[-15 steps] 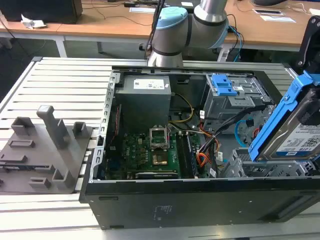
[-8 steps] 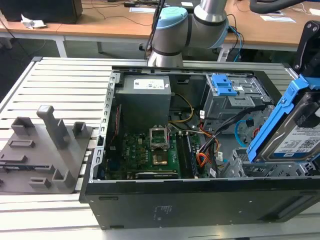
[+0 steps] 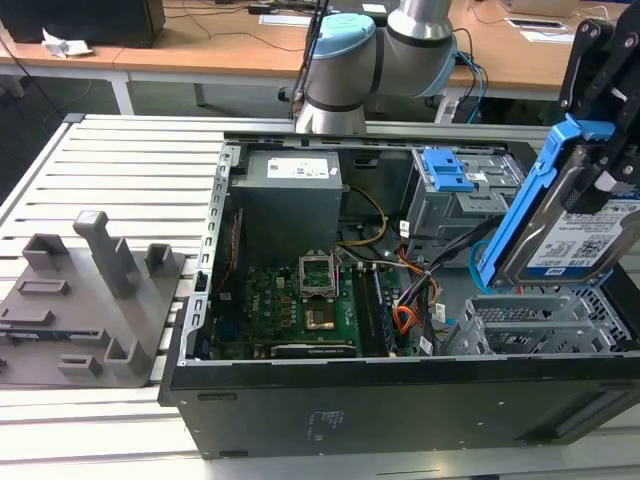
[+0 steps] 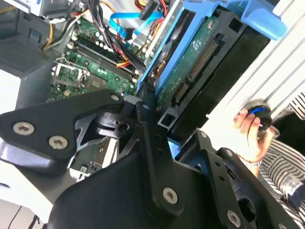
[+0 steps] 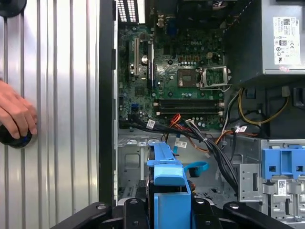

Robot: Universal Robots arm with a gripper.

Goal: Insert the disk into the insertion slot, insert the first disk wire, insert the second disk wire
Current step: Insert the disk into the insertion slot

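Holding the disk (image 3: 575, 235) tilted at the exterior view's right edge.
Gripper (image 3: 602, 155) fingers are clenched on its blue carrier, above the insertion slot (image 3: 545, 322); the second disk wire (image 5: 195, 167) curls inside the computer case (image 3: 400, 405).

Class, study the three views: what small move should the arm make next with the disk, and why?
Probably lower it, levelling it: the disk hangs tilted above the insertion slot, not yet in its bay.

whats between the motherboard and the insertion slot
A black cable bundle and orange and red wires run between motherboard and insertion slot, in the first wrist view.
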